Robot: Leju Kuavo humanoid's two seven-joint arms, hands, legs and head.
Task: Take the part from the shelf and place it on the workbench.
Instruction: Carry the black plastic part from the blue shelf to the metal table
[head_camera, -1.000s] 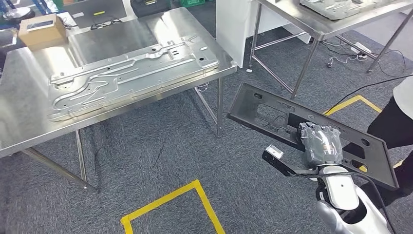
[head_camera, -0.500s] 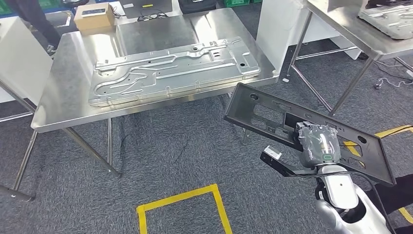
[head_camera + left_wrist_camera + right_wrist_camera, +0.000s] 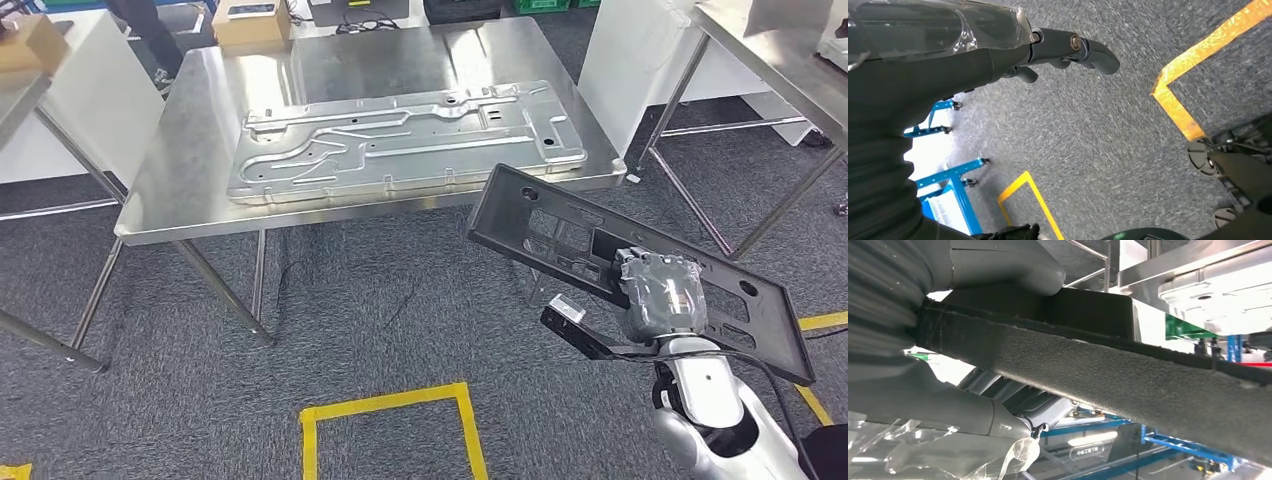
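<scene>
One black part [image 3: 560, 235], a flat perforated panel, is clamped in the right robot hand [image 3: 660, 295] and held tilted above the carpeted floor [image 3: 380, 320], just beside the near edge of the steel tabletop [image 3: 200, 150] carrying a stamped metal sheet [image 3: 400, 140]. The left robot hand [image 3: 1068, 47] hangs with fingers open, holding nothing.

Silver right arm [image 3: 715, 405] with black cable, dark right hand [image 3: 662, 297] under clear plastic wrap, grey ribbed left hand [image 3: 923, 75] cover
</scene>
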